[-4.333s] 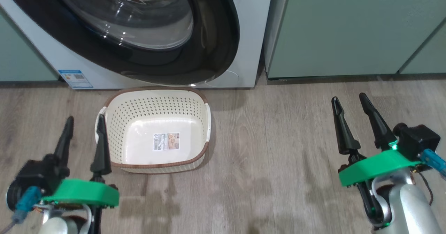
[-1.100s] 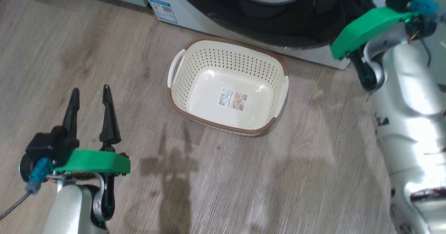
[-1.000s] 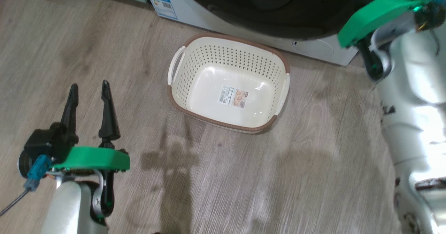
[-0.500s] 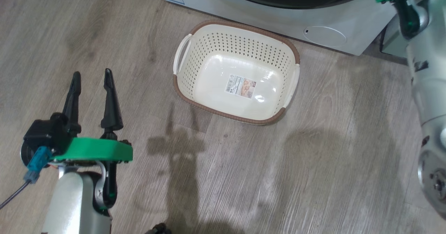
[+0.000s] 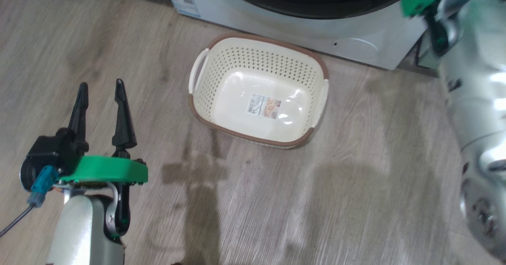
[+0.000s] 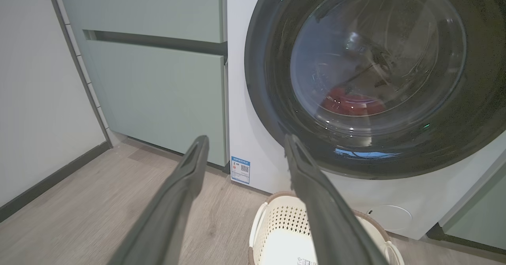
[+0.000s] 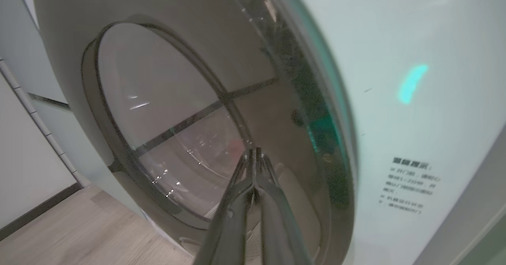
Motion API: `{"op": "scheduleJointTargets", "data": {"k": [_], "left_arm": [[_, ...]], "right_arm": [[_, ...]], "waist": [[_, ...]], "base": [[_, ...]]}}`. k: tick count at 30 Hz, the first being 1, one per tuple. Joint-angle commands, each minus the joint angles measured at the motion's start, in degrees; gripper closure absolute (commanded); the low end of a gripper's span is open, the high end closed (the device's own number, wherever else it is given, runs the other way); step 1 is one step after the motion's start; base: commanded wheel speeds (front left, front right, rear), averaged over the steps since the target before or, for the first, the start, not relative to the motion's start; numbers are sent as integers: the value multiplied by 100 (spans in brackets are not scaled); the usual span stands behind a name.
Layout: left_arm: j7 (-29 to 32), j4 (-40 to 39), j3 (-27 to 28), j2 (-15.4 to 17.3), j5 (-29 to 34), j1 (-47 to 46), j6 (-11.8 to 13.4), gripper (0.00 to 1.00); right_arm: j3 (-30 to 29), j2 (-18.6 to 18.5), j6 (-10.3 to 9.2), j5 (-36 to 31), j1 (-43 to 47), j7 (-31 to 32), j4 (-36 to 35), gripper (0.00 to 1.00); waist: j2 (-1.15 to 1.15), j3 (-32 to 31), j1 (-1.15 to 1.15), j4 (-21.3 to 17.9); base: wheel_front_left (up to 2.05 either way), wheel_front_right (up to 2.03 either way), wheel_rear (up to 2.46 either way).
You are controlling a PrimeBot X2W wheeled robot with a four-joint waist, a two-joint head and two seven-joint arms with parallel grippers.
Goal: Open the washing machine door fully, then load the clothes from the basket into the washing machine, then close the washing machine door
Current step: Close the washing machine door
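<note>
One pincer clenched on nothing: right gripper (image 7: 255, 154) at the washing machine door (image 7: 170, 111).
Left gripper (image 5: 101, 84) hangs spread above the floor (image 5: 355, 186); basket (image 5: 253, 59) sits bare, clothes (image 6: 350, 101) show red through that door. Loading looks done, door seemingly shut or nearly.

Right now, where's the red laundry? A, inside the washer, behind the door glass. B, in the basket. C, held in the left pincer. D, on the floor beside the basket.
A: in the left wrist view the clothes show red through the glass of the washing machine door, while the basket holds just a sticker and the left pincer is open and empty.
</note>
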Motion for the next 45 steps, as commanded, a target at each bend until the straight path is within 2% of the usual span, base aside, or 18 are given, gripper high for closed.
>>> {"op": "scheduleJointTargets", "data": {"k": [1,5,6,7,13,24,37,45], "left_arm": [[-54,-153,216,101,85,-50,-15,0],[-54,-160,243,158,133,5,-42,0],[-54,-155,244,184,149,40,-49,0],[-54,-159,238,195,158,53,-51,0],[20,-199,220,313,214,221,-41,0],[226,-383,112,429,276,502,-37,0],[449,-494,-2,495,294,950,8,0],[545,-546,-68,499,303,1213,68,0]], "right_arm": [[165,227,-2,123,149,-72,-232,100],[466,314,-2,404,623,-99,-545,100],[563,340,-2,536,918,-104,-807,47],[607,350,-2,589,1076,-105,-965,0],[696,386,-2,757,2149,-107,-1908,0],[383,417,-2,781,3780,-101,-3286,0],[101,419,-2,786,5549,456,-5104,0],[27,420,-2,798,6289,850,-5904,0]], "waist": [[0,-105,0,-118],[0,-255,0,-322],[0,-340,0,-432],[0,-374,0,-481],[0,-633,0,-836],[0,-959,0,-1338],[0,-1396,0,-1884],[0,-1629,0,-2021]], "base": [[0,0,0],[0,0,0],[0,0,0],[0,0,0],[0,0,0],[0,0,0],[0,0,0],[0,0,0]]}}
